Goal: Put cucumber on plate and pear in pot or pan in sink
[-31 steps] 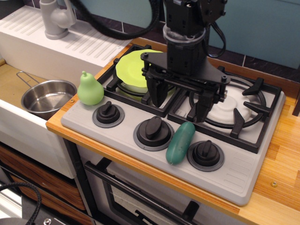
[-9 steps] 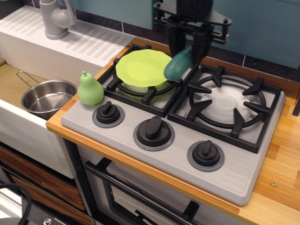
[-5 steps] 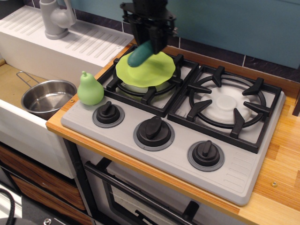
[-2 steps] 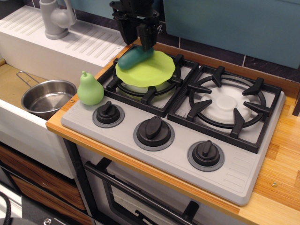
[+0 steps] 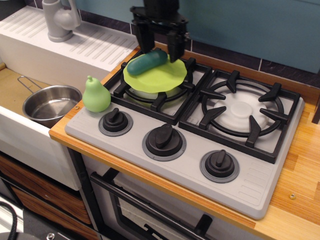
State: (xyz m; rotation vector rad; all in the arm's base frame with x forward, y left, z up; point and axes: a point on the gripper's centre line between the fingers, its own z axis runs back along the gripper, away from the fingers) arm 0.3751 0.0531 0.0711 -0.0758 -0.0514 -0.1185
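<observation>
The dark teal cucumber (image 5: 147,61) lies on the lime-green plate (image 5: 157,76), at its back left, on the left burner grate. My gripper (image 5: 160,46) is open just above it, one finger on each side, not holding it. The light green pear (image 5: 96,95) stands upright at the stove's left front corner. The steel saucepan (image 5: 50,104) sits in the sink (image 5: 15,90) to the left of the pear, with nothing in it.
A grey tap (image 5: 60,19) and a ridged white drainboard (image 5: 95,42) stand at the back left. The right burner grate (image 5: 245,112) is bare. Three black knobs (image 5: 164,141) line the stove front. A wooden counter (image 5: 300,165) runs to the right.
My gripper carried the cucumber from the stove front to the plate, set it down and opened. The cucumber now rests on the plate.
</observation>
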